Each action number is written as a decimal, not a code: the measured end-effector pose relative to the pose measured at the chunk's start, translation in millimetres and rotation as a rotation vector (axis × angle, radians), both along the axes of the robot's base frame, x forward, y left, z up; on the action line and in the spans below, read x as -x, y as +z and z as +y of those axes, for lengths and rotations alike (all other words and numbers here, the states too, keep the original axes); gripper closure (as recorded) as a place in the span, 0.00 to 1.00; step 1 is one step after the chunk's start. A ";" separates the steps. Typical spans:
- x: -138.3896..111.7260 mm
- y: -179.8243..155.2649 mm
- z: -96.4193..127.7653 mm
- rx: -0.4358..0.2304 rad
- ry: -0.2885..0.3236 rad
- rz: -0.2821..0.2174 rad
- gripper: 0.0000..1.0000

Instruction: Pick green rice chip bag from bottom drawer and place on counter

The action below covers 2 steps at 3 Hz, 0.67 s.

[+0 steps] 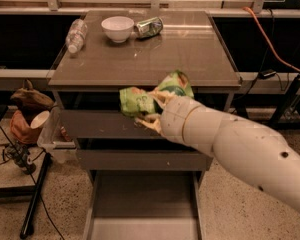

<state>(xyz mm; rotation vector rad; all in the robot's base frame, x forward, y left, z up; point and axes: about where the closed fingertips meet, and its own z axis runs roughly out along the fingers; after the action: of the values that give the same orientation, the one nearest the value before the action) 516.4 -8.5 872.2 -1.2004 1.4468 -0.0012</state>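
Note:
The green rice chip bag [140, 100] is crinkled and held in the air in front of the cabinet, level with the counter's front edge. My gripper [151, 110] is shut on it, tan fingers clasping it from the right, with the thick white arm [240, 144] reaching in from the lower right. The bottom drawer [142, 204] is pulled out below, its flat floor bare. The counter [150, 59] is the glossy grey-brown top just behind and above the bag.
On the counter's far side lie a clear plastic bottle [76, 34], a white bowl [117, 28] and a tipped green-and-silver can [149, 27]. Two shut drawer fronts [105, 124] sit under the counter. Clutter and a stand [27, 119] are at the left; an orange cable [270, 39] is at the right.

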 end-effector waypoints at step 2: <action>-93.6 102.1 -19.1 0.100 -0.030 -0.235 1.00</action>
<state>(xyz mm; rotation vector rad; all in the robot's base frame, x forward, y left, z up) 610.0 -27.6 974.3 -1.2161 1.2697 -0.2297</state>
